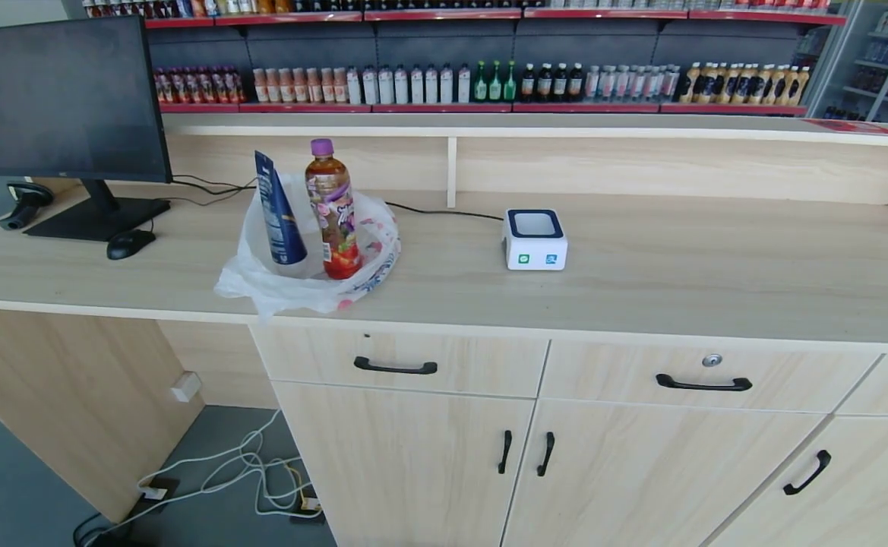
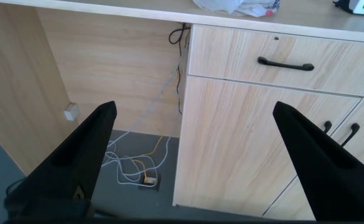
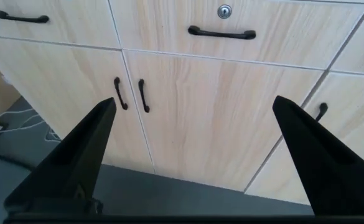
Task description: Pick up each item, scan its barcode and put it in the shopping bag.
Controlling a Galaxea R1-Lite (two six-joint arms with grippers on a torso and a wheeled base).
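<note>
A: Where are the goods?

B: Both stand in the thin white plastic shopping bag (image 1: 254, 285) with red print. It lies slumped open on the pale wooden counter (image 1: 717, 273), near the front edge. One is a dark blue squeeze tube (image 1: 278, 209), cap down and leaning a little. The other is an upright plastic bottle (image 1: 332, 213) of brown drink with a purple cap, just beside the tube

A: Any writing on them?

B: The bottle has a colourful wrap label, red at the foot, and the tube has pale lettering down its side, too small to read

A: And the reader?

B: One small white box scanner (image 1: 534, 239) with a dark-blue-framed window on top sits on the counter to the robot's right of the bag, apart from it. Its front face shows one green square and one blue

A: The grippers?

B: The left gripper (image 2: 194, 162) has its black fingers spread wide, low before a drawer (image 2: 281, 53). The right gripper (image 3: 194, 162) is spread just as wide, facing the cupboard doors (image 3: 200, 112)

A: Around that?

B: One black monitor (image 1: 64, 99), one black mouse (image 1: 131, 243), and red shelves (image 1: 489, 106) lined with bottles behind
</note>
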